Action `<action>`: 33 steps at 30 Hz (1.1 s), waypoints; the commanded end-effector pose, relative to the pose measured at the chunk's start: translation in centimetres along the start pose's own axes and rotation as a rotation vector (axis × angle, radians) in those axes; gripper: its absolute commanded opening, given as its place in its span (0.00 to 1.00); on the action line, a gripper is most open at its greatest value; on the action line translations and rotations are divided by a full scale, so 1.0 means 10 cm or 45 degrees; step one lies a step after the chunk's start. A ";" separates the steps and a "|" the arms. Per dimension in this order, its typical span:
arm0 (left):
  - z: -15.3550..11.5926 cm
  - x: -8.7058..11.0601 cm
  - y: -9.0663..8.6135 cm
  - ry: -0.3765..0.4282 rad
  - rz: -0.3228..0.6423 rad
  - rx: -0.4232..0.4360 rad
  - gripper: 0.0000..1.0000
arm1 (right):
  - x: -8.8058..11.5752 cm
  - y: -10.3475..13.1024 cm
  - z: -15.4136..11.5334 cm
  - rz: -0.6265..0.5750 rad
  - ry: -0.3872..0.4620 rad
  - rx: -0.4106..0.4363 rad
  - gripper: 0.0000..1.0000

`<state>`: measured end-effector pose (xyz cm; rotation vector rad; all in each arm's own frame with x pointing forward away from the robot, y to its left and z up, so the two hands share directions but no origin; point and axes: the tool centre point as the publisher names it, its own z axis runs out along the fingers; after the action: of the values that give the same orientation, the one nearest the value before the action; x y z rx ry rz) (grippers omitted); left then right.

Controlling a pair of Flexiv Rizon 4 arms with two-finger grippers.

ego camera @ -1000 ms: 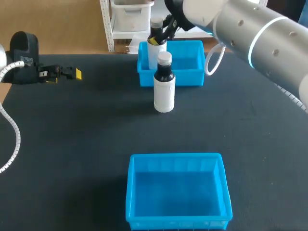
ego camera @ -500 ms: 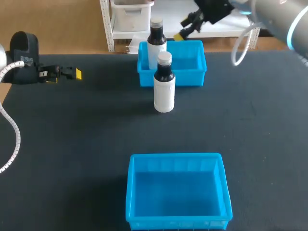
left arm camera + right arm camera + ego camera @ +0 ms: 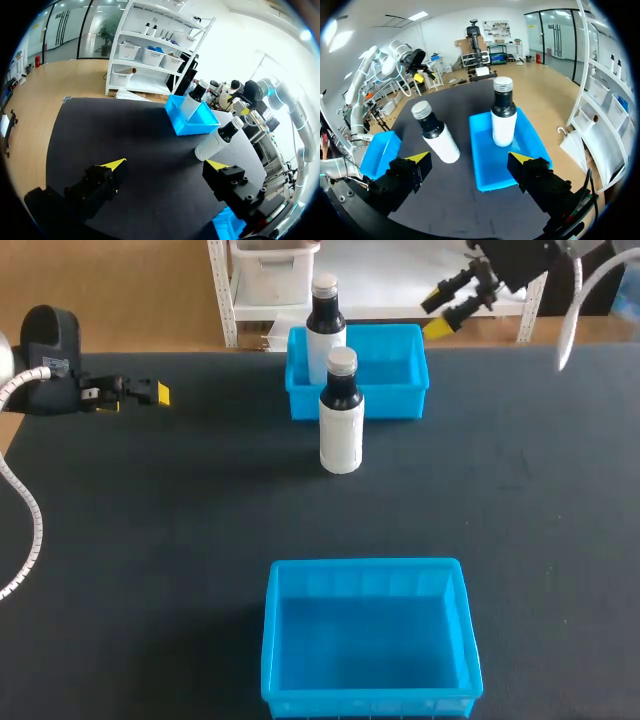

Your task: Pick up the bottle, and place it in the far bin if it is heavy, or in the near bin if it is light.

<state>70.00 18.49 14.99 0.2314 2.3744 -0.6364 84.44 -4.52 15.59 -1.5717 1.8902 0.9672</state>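
The right gripper (image 3: 440,312), spread and empty, had drawn away from the bottle (image 3: 325,330) standing in the far bin (image 3: 400,405), so that placement looked done; the left gripper (image 3: 167,164) lay open.

One bottle (image 3: 326,325) in far bin (image 3: 392,402)

L arm (image 3: 45,350) comes in from the left side, held low, wrist level, w/ a white ribbed hose (image 3: 30,515) looping down off it. L gripper (image 3: 152,394) points sideways toward the middle. In the left wrist view its (image 3: 165,164) fingers are spread wide w/ nothing between them. R arm (image 3: 520,255) enters at the far right corner, raised. R gripper (image 3: 432,315) angles down and to the left. Its (image 3: 469,158) fingers are also wide apart, gripping nothing.
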 end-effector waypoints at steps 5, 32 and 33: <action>0.00 0.00 0.00 0.000 0.000 0.000 1.00 | 0.06 0.52 0.07 -0.054 -0.048 0.073 1.00; 0.00 0.00 0.00 0.000 0.000 0.000 1.00 | -0.18 0.91 0.91 -0.079 -0.078 0.094 1.00; 0.00 0.00 0.00 0.000 0.000 0.000 1.00 | -0.18 0.91 0.92 -0.073 -0.075 0.089 1.00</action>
<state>70.00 18.49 14.99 0.2314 2.3744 -0.6364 75.82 3.98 13.16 -1.6223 1.7666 1.0671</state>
